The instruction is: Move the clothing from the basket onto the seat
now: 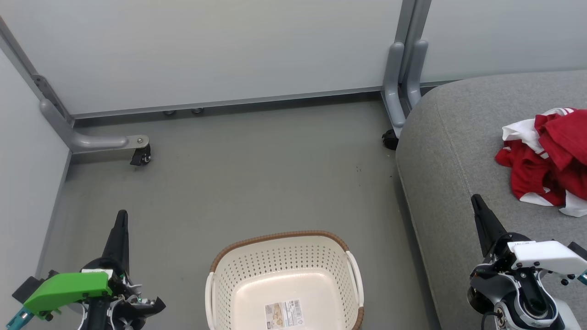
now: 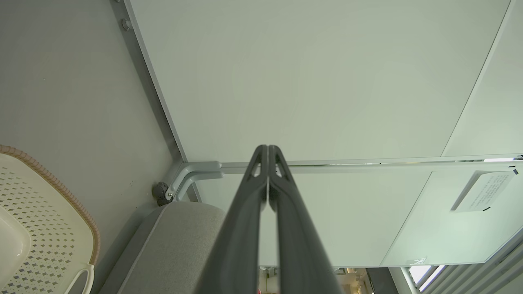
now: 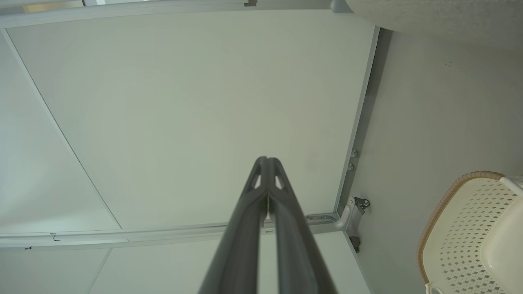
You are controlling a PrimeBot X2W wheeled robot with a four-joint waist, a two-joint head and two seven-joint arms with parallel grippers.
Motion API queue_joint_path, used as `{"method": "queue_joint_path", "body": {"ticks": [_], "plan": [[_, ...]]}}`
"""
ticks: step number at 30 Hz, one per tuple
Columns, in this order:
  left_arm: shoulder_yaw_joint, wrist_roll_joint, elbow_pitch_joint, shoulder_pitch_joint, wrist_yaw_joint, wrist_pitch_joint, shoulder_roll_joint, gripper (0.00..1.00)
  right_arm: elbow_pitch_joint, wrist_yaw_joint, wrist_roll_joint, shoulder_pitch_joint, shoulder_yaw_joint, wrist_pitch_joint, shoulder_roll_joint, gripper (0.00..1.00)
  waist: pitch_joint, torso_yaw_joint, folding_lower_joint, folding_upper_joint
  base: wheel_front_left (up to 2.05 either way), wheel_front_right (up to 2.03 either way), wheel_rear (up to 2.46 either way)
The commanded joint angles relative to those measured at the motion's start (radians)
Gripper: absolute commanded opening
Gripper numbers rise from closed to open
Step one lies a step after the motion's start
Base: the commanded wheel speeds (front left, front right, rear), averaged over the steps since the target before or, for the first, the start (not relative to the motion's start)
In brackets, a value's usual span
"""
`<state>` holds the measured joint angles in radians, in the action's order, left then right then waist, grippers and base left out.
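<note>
A lab-like test bay — pale wheeled partition panels enclosing grey floor.

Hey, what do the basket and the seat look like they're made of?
The basket looks like moulded cream plastic, slightly glossy, walls punched with holes; its brown rim looks woven, perhaps imitation. The seat looks like matte grey upholstery fabric, with stitched seams.

The red clothing lies on the grey seat. The white basket sits on the floor beside it, with a paper label inside.
</note>
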<state>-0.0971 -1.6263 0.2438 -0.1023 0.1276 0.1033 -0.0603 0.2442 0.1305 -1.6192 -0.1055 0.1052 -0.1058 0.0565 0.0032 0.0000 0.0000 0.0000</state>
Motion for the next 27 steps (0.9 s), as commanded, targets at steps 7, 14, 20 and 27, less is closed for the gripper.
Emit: {"method": "queue_joint_path", "body": {"ticks": [7,14,20,27], "plan": [[-0.006,0.004,0.002,-0.012,0.006,0.002,-0.001,0.0,0.002,0.0,-0.001,-0.005,0.002,-0.004,0.0,0.0,0.0,0.0,0.0,0.0,0.0,0.0,0.0],[-0.008,0.006,0.002,-0.012,0.006,0.004,0.0,0.0,0.002,0.0,0.0,-0.005,0.003,-0.006,0.0,0.0,0.0,0.0,0.0,0.0,0.0,0.0,0.0],[-0.009,0.007,0.002,-0.012,0.006,0.005,0.0,0.0,0.002,0.0,0.002,-0.005,0.004,-0.006,-0.001,0.0,0.0,0.0,0.0,0.0,0.0,0.0,0.0],[-0.01,0.009,0.002,-0.012,0.006,0.006,0.001,0.0,0.002,0.0,0.002,-0.006,0.005,-0.007,-0.001,0.0,0.0,0.0,0.0,0.0,0.0,0.0,0.0]]}}
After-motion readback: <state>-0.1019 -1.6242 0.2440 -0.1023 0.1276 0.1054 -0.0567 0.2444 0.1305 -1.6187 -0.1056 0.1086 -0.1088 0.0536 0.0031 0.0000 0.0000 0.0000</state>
